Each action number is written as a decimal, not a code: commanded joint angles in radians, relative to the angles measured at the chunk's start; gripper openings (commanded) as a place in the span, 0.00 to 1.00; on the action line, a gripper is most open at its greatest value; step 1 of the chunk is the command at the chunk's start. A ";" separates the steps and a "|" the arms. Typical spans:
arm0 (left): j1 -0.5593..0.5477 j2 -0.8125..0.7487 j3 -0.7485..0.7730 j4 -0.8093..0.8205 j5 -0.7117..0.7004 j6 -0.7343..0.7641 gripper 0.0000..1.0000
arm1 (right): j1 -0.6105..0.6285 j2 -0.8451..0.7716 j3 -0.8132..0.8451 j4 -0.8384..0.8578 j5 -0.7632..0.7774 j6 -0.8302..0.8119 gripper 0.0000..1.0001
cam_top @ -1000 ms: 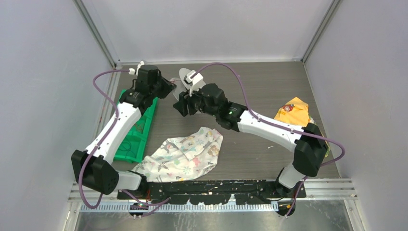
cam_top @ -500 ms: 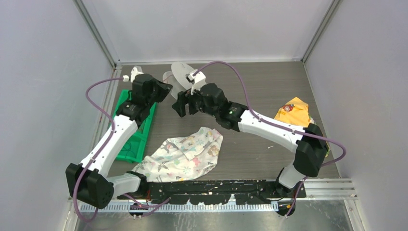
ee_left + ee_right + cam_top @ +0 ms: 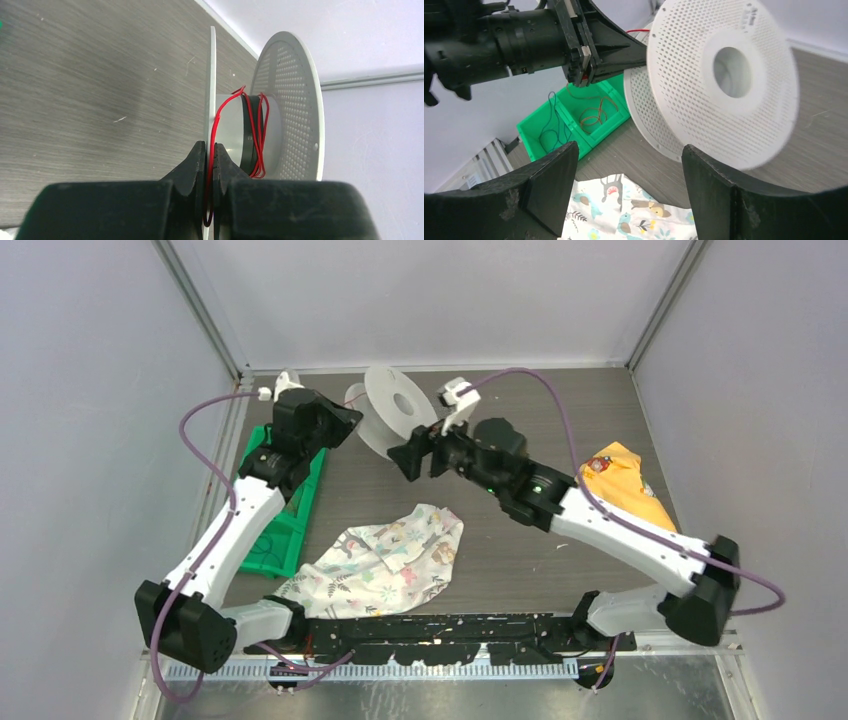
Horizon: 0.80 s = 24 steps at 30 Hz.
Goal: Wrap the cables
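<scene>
Red cable (image 3: 215, 122) loops loosely round the hub of a white spool (image 3: 292, 100), which is held tilted in the air. From the hub one strand drops straight into the left end effector (image 3: 209, 150). Its fingers are pinched narrow on the strand and the rim of the spool's thin near flange. The right end effector (image 3: 629, 160) is spread wide and holds nothing. It faces the spool's other, perforated flange from near by without touching, so the cable lies beyond that flange from it. From above, the spool is between the two end effectors at the far side of the desk (image 3: 560, 420). A green tray (image 3: 270, 550) holding other thin wires lies to the left, and a printed cloth (image 3: 385, 560) lies nearer.
</scene>
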<state>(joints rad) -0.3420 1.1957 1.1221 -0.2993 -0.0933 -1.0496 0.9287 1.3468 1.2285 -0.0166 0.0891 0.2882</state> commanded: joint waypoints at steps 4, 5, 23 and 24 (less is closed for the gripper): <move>0.049 0.015 0.212 0.001 0.042 0.032 0.01 | -0.029 -0.277 -0.162 0.128 0.279 -0.099 0.88; 0.061 0.023 0.227 -0.006 0.064 0.015 0.00 | -0.052 -0.293 -0.189 0.137 0.334 -0.078 0.92; 0.104 0.087 0.374 -0.008 0.358 -0.075 0.00 | -0.686 0.142 -0.238 0.554 -0.466 1.003 0.78; 0.104 0.087 0.368 -0.001 0.363 -0.082 0.00 | -0.684 0.164 -0.223 0.568 -0.471 1.016 0.78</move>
<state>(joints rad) -0.2401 1.2995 1.4475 -0.3962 0.2028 -1.0851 0.2356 1.4826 0.8986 0.3260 -0.2764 1.1721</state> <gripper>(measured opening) 0.044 0.787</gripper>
